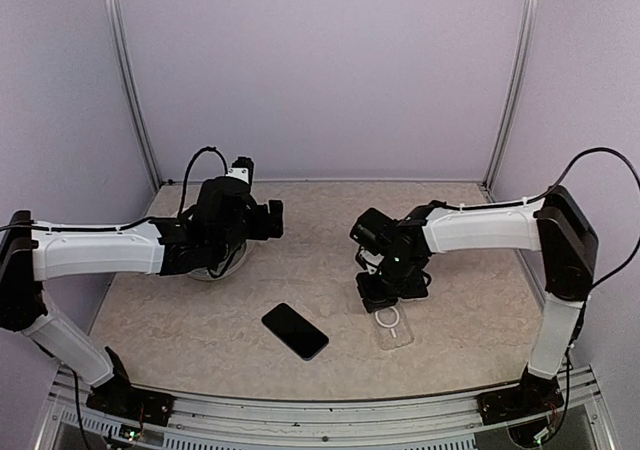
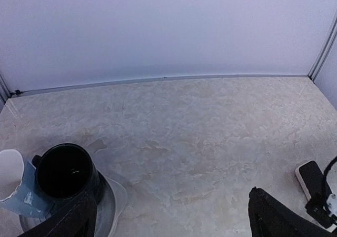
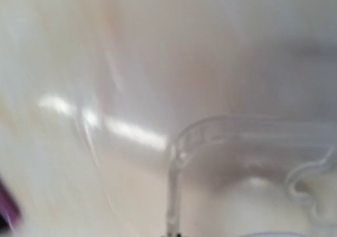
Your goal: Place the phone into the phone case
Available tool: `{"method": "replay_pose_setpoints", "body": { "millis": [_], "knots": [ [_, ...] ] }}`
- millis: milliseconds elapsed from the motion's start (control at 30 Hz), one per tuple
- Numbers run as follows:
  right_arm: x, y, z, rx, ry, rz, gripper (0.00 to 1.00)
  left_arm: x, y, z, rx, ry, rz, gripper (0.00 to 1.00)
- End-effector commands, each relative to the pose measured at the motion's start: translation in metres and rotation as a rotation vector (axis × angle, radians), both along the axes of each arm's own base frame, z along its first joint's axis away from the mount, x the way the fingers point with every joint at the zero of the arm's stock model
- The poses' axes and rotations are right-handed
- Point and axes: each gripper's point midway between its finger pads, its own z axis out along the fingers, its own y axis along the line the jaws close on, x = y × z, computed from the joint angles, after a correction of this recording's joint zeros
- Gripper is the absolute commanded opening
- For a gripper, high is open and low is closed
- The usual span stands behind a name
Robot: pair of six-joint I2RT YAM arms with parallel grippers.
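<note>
right gripper [image 1: 381,294] clenched at phone case [image 1: 396,330] rim, hold unsure | left gripper [image 1: 272,220] released | case looks light, bendy, slick; we'd pinch the wall under our jaws

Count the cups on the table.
2: a black cup on the clear plate, and a white-and-blue cup right beside it. The left arm may hide more.

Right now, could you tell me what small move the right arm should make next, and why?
Probably lift gently: the right gripper sits shut at the far end of the clear plastic phone case, while the flat black phone lies apart on the table, untouched.
</note>
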Motion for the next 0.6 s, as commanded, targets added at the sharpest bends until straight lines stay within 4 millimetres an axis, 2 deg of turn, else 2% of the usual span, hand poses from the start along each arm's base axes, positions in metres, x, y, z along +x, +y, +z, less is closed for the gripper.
{"method": "replay_pose_setpoints", "body": {
  "millis": [0,100,233,267,300,367,433,467,500,567],
  "knots": [
    [0.053,0.043,-0.003,-0.018,-0.109,0.14,0.0,-0.001,0.023,0.001,0.001,0.015,0.087,0.99],
    [0.082,0.06,-0.006,-0.054,-0.157,0.175,0.0,-0.002,0.028,-0.001,0.01,0.024,0.1,0.99],
    [0.095,0.074,-0.012,-0.032,-0.15,0.192,0.0,-0.004,0.034,0.0,0.005,0.023,0.11,0.99],
    [0.096,0.075,-0.013,-0.032,-0.149,0.195,0.08,-0.004,0.035,0.0,0.003,0.022,0.111,0.99],
    [0.097,0.078,-0.013,-0.029,-0.15,0.202,0.25,-0.004,0.035,0.0,0.003,0.022,0.111,0.99],
    [0.098,0.083,-0.004,-0.025,-0.167,0.219,0.5,-0.003,0.036,0.001,0.001,0.02,0.115,0.99],
    [0.096,0.096,0.016,0.0,-0.213,0.248,0.77,-0.002,0.038,0.001,0.001,0.018,0.124,0.99],
    [0.089,0.107,0.031,0.029,-0.246,0.273,0.94,-0.002,0.039,0.002,-0.001,0.016,0.134,0.99],
    [0.08,0.116,0.041,0.05,-0.268,0.295,0.99,-0.002,0.042,0.004,-0.009,0.014,0.153,0.99],
    [0.054,0.134,0.046,0.075,-0.283,0.359,0.99,-0.002,0.051,0.008,-0.031,0.001,0.2,0.99]
  ]
}}
